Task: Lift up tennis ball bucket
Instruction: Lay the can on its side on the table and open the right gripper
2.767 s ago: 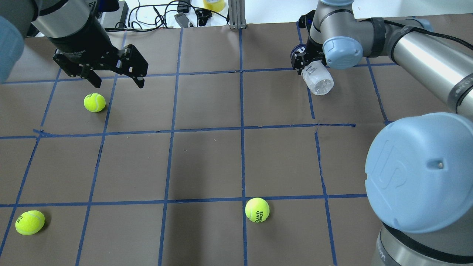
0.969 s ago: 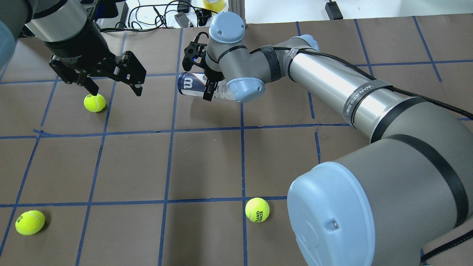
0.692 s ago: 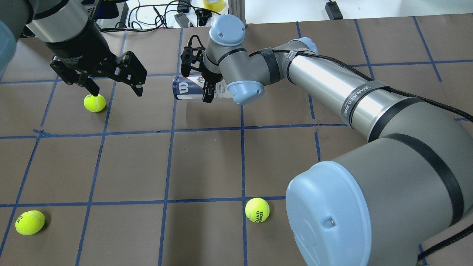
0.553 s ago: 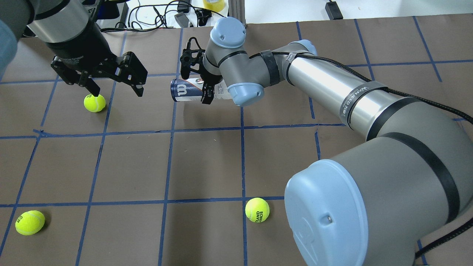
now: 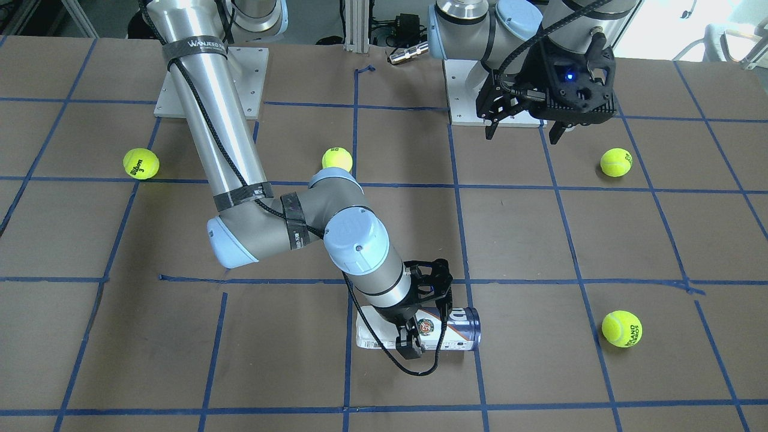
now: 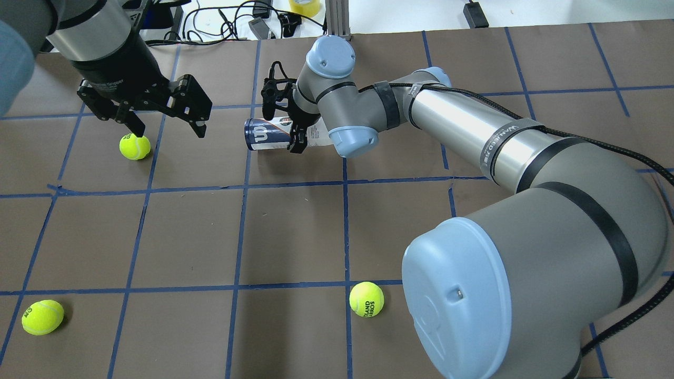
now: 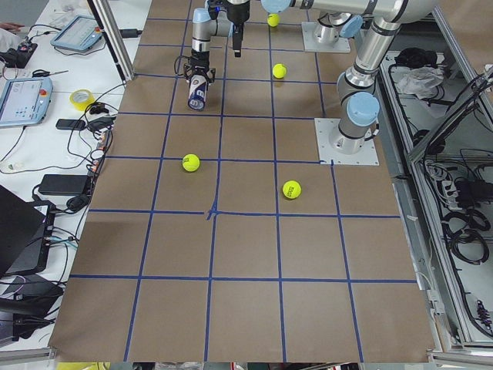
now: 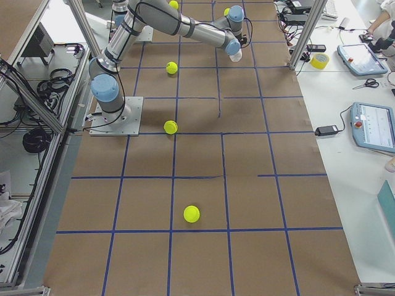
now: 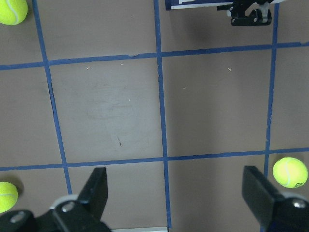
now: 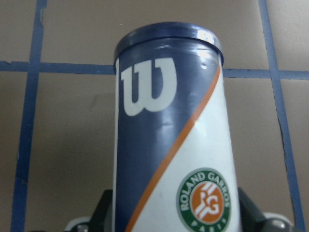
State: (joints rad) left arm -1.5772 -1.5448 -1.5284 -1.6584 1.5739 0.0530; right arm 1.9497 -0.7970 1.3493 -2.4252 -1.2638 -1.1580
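While the right gripper (image 5: 427, 320) reaches out over the operators' side of the table (image 6: 295, 231), it holds the tennis ball bucket (image 5: 463, 328) across its middle. The tube lies horizontal, with its navy end pointing towards the robot's left. One finger presses on each flank of the barrel. In the right wrist view the can fills the space between them, showing the W logo, the orange stripe and the round emblem. That looks like a firm pinch on the body rather than on either end.

From above, the bucket seems to hang clear of the brown surface near the centre tape line. No view is side-on enough to be sure how much air is under it.

The left gripper (image 6: 169, 129) is spread wide and holds nothing. It hovers over bare table between the loose tennis balls, apart from the bucket. Other balls lie scattered about the squares, none of them touching the tube.

I judge that the grasp is made and the can, already carried across, is being lowered. The next move calls for gentle lowering to the table with the squeeze unchanged. The wrist should stay level so the long tube does not pivot between the pads. A thin-walled can may flex or slide if the pressure eases, and any sideways drift towards the idle arm is best avoided.
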